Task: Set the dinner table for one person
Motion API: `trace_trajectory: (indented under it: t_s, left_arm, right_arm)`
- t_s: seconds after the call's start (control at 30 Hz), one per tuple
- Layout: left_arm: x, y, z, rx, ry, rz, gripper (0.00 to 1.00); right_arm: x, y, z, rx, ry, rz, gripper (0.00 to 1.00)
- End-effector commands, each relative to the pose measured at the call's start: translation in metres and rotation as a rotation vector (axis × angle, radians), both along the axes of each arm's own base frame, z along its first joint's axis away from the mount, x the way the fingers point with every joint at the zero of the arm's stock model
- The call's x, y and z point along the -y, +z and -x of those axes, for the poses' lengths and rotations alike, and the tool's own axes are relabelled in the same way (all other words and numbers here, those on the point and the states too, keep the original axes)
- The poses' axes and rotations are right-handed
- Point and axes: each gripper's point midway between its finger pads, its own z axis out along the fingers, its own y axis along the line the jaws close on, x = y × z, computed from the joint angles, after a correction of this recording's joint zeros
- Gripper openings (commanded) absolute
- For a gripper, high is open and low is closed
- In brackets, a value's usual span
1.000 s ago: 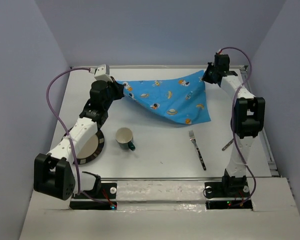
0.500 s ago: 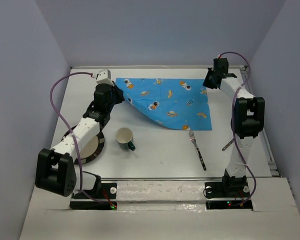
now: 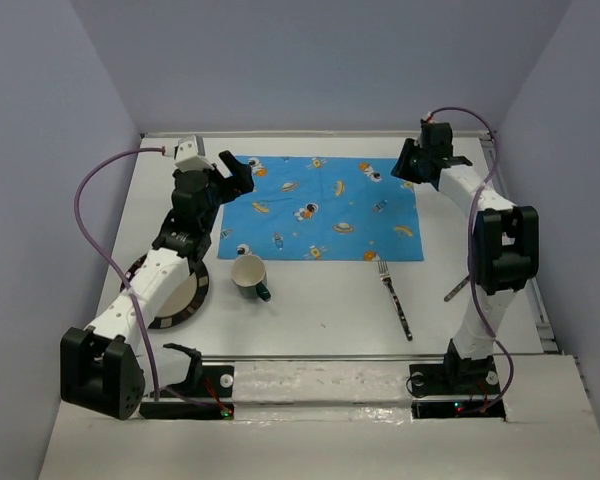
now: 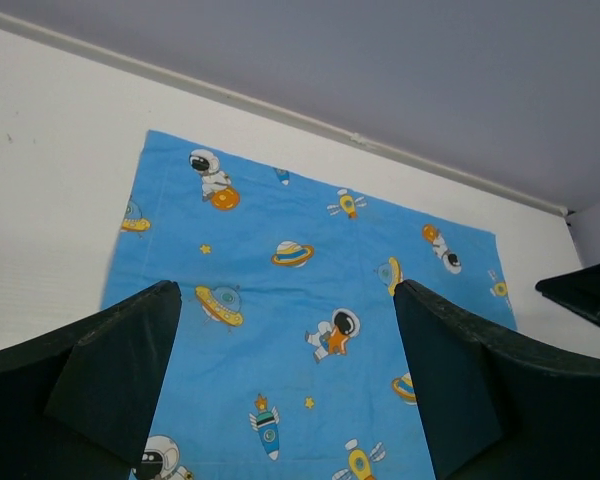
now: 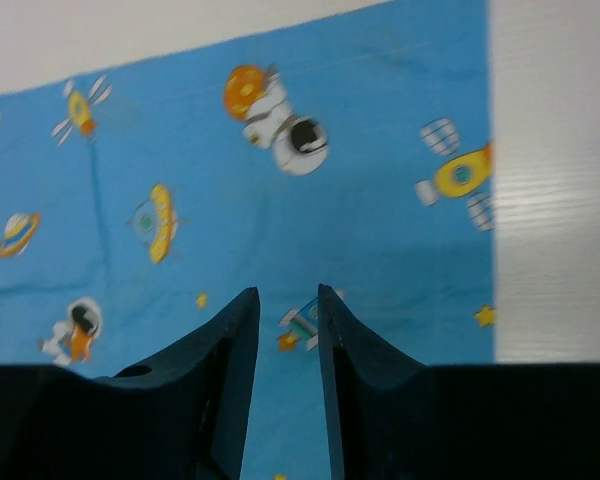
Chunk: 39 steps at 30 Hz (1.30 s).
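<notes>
Top view first: the white surface (image 3: 320,315) fills just the middle of the frame. A blue space-print mat (image 3: 320,205) is spread flat on its far middle, with the mat's far edge close to the surface's far edge. Toward the left edge there's a plate (image 3: 189,292) half hidden under the left arm. A cup (image 3: 248,272) sits just right of it, near the mat's near-left corner. A fork (image 3: 394,297) points at the mat's near-right corner, tines right at the cloth edge. Some other utensil (image 3: 456,290) pokes out from behind the right arm by the right edge, and I can't tell what it is. The bare room is between cup and fork, plus the strip along the near edge. The left claw (image 3: 238,176) is over the mat's far-left corner and the right claw (image 3: 404,166) over its far-right corner, so the surface is underneath both.

Left wrist: the left claw (image 4: 285,290) is spread wide with nothing in it. The mat (image 4: 310,250) lies below, and the bare surface (image 4: 50,150) runs off to the left and far side.

Right wrist: the right claw (image 5: 288,295) has only a narrow gap between its fingers and grips nothing. The mat (image 5: 380,230) is under it, and the surface (image 5: 555,200) shows past the cloth's right edge.
</notes>
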Motion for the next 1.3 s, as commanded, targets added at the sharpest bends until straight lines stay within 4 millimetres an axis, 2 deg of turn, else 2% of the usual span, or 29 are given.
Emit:
trace_trajectory:
  t_s: [0.0, 0.03, 0.07, 0.1, 0.13, 0.17, 0.2, 0.27, 0.3, 0.4, 0.47, 0.57, 0.6, 0.63, 0.67, 0.8, 0.87, 1.07, 1.23, 1.27]
  left_arm:
    - [-0.007, 0.048, 0.001, 0.135, 0.000, 0.015, 0.99]
    - [-0.003, 0.055, 0.004, 0.149, -0.029, 0.012, 0.99]
    - [-0.001, 0.059, 0.005, 0.157, -0.046, 0.000, 0.99]
    - [0.004, 0.068, 0.009, 0.175, -0.076, 0.006, 0.99]
    - [0.007, 0.074, 0.011, 0.185, -0.095, 0.012, 0.99]
    - [0.010, 0.078, 0.014, 0.191, -0.115, 0.025, 0.99]
    - [0.021, 0.090, 0.022, 0.216, -0.181, 0.042, 0.99]
    - [0.030, 0.104, 0.031, 0.245, -0.230, 0.060, 0.99]
    - [0.035, 0.112, 0.041, 0.266, -0.276, 0.064, 0.99]
    - [0.036, 0.113, 0.054, 0.269, -0.306, 0.045, 0.99]
    - [0.030, 0.116, 0.067, 0.285, -0.303, 0.024, 0.99]
    - [0.020, 0.114, 0.079, 0.309, -0.277, -0.027, 0.99]
    - [0.017, 0.106, 0.079, 0.302, -0.264, -0.039, 0.99]
    - [0.011, 0.107, 0.080, 0.315, -0.231, -0.050, 0.99]
    - [0.011, 0.103, 0.080, 0.310, -0.226, -0.053, 0.99]
    - [0.018, 0.107, 0.084, 0.327, -0.266, -0.035, 0.99]
    - [0.019, 0.107, 0.086, 0.328, -0.276, -0.030, 0.99]
    - [0.020, 0.107, 0.088, 0.335, -0.283, -0.013, 0.99]
    - [0.022, 0.106, 0.089, 0.333, -0.291, -0.004, 0.99]
    - [0.022, 0.106, 0.089, 0.333, -0.289, -0.004, 0.99]
  right_arm:
    - [-0.087, 0.033, 0.024, 0.132, 0.204, -0.078, 0.31]
    - [-0.094, 0.028, 0.030, 0.126, 0.216, -0.086, 0.28]
    - [-0.107, 0.014, 0.040, 0.112, 0.243, -0.094, 0.22]
    - [-0.113, 0.004, 0.046, 0.098, 0.256, -0.099, 0.19]
    - [-0.119, 0.002, 0.049, 0.092, 0.268, -0.105, 0.13]
    - [-0.127, -0.007, 0.056, 0.072, 0.287, -0.112, 0.00]
    - [-0.147, -0.015, 0.066, 0.052, 0.339, -0.124, 0.00]
    - [-0.166, -0.024, 0.077, 0.042, 0.384, -0.099, 0.00]
    - [-0.186, -0.027, 0.086, 0.045, 0.421, -0.089, 0.00]
    - [-0.204, -0.034, 0.094, 0.039, 0.451, -0.089, 0.00]
    - [-0.215, -0.047, 0.101, 0.017, 0.467, -0.086, 0.00]
    - [-0.221, -0.067, 0.111, -0.022, 0.474, -0.064, 0.00]
    - [-0.218, -0.074, 0.112, -0.034, 0.465, -0.054, 0.00]
    - [-0.217, -0.085, 0.121, -0.060, 0.467, -0.043, 0.00]
    - [-0.214, -0.091, 0.123, -0.074, 0.455, -0.036, 0.00]
    - [-0.217, -0.107, 0.140, -0.099, 0.468, -0.039, 0.00]
    - [-0.219, -0.117, 0.157, -0.121, 0.486, -0.021, 0.00]
    - [-0.212, -0.130, 0.191, -0.167, 0.511, -0.003, 0.00]
    - [-0.200, -0.128, 0.203, -0.163, 0.510, 0.022, 0.00]
    - [-0.199, -0.122, 0.203, -0.145, 0.518, 0.026, 0.00]
